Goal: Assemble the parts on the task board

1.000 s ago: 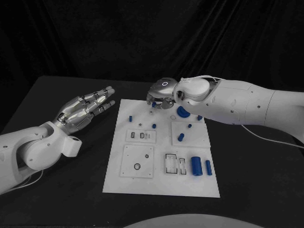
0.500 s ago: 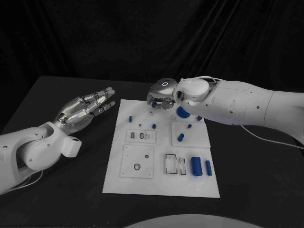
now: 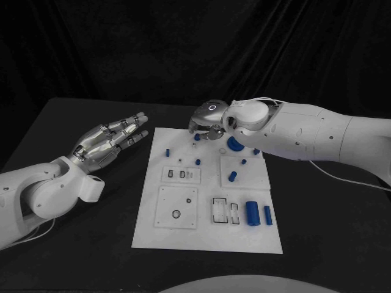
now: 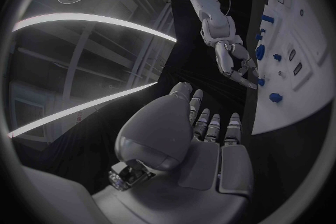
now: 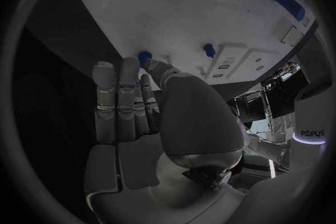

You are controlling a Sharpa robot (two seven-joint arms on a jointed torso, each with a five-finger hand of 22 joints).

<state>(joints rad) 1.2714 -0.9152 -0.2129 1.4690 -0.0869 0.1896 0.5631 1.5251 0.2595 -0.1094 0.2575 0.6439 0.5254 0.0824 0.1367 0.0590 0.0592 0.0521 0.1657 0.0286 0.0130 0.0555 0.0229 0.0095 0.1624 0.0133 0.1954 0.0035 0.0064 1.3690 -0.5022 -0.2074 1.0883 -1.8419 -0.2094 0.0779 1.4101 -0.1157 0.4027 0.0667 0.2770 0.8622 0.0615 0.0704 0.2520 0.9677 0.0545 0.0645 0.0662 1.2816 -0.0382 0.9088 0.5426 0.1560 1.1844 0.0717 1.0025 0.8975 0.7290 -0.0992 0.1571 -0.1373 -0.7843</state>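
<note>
The white task board (image 3: pixel 209 235) lies in the middle of the table. My right hand (image 3: pixel 209 122) hovers over its far edge and is part open around a small blue peg (image 3: pixel 197 138) that stands on the board. The same peg (image 5: pixel 145 57) sits at my right hand's (image 5: pixel 140 112) fingertips in the right wrist view, and again as the peg (image 4: pixel 260 82) in the left wrist view. My left hand (image 3: pixel 112 141) hangs left of the board with fingers apart, holding nothing. A blue gear (image 3: pixel 235 144) lies beside my right hand.
Small blue pegs (image 3: pixel 168 151) stand in the board's far half, with two more (image 3: pixel 233 177) in the middle right plate. Two blue cylinders (image 3: pixel 252 213) lie near the right edge beside empty slots (image 3: pixel 220 210). Black table surrounds the board.
My right hand's fingertips have parted slightly, and the small blue peg now shows at their tips on the board. My left hand has not moved.
</note>
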